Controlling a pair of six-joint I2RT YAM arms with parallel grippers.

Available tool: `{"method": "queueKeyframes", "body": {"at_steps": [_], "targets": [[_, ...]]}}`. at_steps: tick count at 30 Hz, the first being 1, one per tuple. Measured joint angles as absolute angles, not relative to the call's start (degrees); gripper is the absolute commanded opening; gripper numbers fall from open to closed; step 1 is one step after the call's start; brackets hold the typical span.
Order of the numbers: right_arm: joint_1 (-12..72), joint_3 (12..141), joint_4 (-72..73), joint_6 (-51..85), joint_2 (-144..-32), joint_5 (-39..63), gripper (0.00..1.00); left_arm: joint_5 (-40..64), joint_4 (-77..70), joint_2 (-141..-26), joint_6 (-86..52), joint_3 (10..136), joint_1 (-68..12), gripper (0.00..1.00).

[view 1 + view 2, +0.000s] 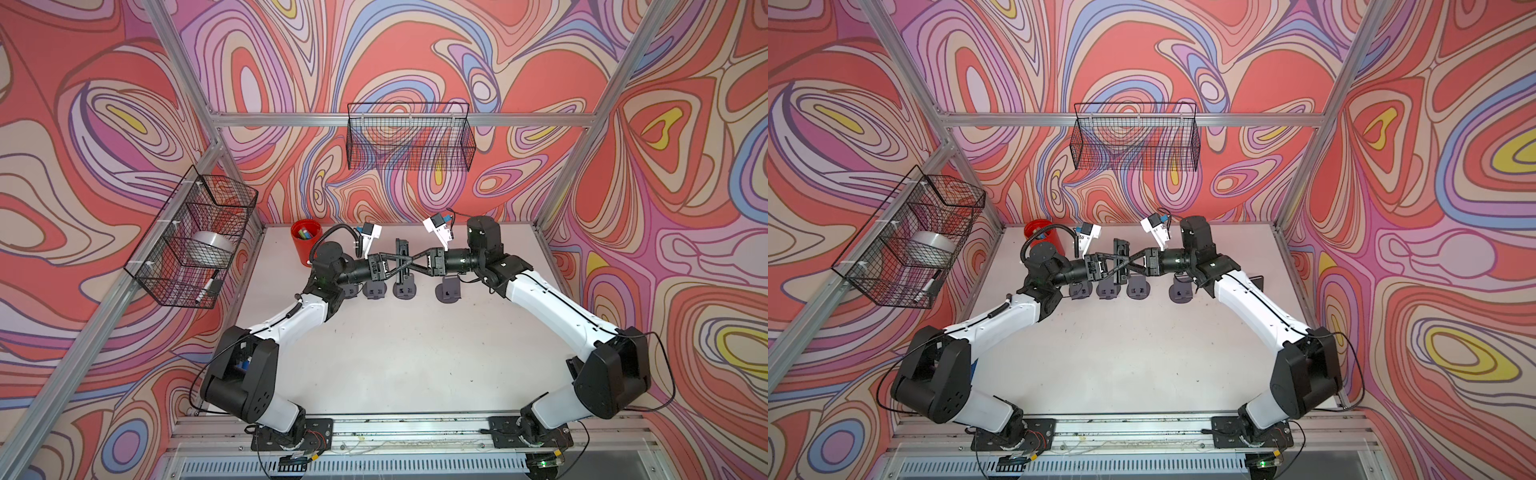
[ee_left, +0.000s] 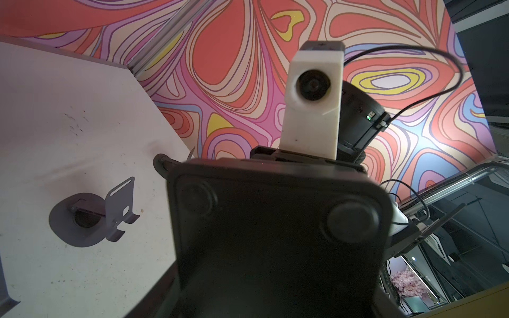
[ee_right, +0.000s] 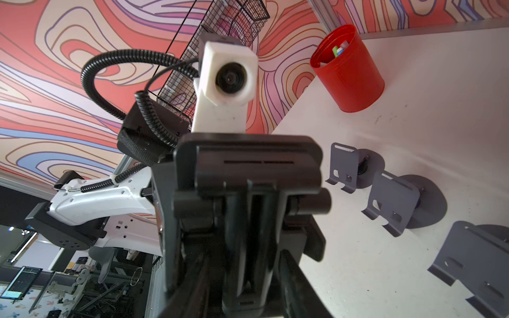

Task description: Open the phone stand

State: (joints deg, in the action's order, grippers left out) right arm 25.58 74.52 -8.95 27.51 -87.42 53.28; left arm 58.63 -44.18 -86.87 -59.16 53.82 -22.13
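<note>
Phone stand [image 1: 401,254], black, hangs above the rear of the surface [image 1: 395,357], over a row of 4 grey stands [image 1: 1138,289]. Left hand [image 1: 406,266] holds it by the base, whose rubber-footed underside fills the left wrist view. Right hand [image 1: 412,262] meets it from the opposite side with jaws partly apart; I cannot tell whether they grip. The step is probably unfolding the hinged arm. Next, the right hand needs a firm pinch on that arm while the left braces.

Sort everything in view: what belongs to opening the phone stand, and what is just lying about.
Job:
black phone stand, held in the air

Lying about:
grey stands
red cup
wire baskets
tape roll
marker
</note>
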Motion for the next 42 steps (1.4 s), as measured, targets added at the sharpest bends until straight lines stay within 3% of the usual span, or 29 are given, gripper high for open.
{"method": "queueKeyframes", "body": {"at_steps": [8, 20, 26, 42], "targets": [[25.67, 73.14, -6.11, 29.06, -87.42, 52.34, 0.46, 58.37, -44.73, -88.07, -60.07, 55.11, -21.82, 0.01], [25.39, 72.29, -0.40, 32.73, -88.09, 53.93, 0.00, 57.36, -48.42, -88.95, -61.39, 55.13, -21.87, 0.01], [24.71, 72.66, -1.56, 32.18, -88.33, 55.79, 0.00, 57.87, -48.62, -89.03, -61.56, 55.13, -22.06, 0.00], [22.61, 77.56, -22.06, 20.14, -88.79, 59.75, 0.00, 62.39, -40.99, -88.60, -56.77, 55.29, -22.85, 0.00]]}}
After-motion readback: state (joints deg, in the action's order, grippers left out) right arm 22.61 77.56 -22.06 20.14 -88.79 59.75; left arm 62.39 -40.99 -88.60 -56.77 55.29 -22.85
